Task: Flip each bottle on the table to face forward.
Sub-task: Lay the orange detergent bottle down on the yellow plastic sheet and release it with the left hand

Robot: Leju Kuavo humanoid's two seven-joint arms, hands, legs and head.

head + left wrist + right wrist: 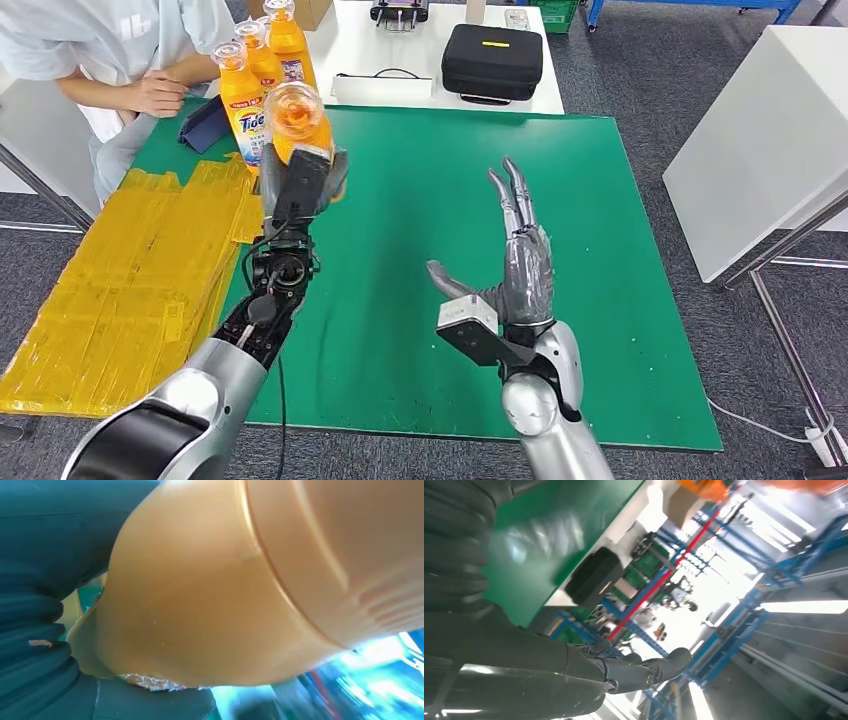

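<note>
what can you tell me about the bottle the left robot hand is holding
The held bottle is orange, opaque plastic with a clear cap. The left robot hand grips it from below and lifts it off the green mat, tilted so one rounded end faces the head camera. Its label cannot be read. It hangs just in front of three more orange bottles standing in a row at the mat's far left corner. The left wrist view shows its smooth, glossy wall up close against the dark fingers.
</note>
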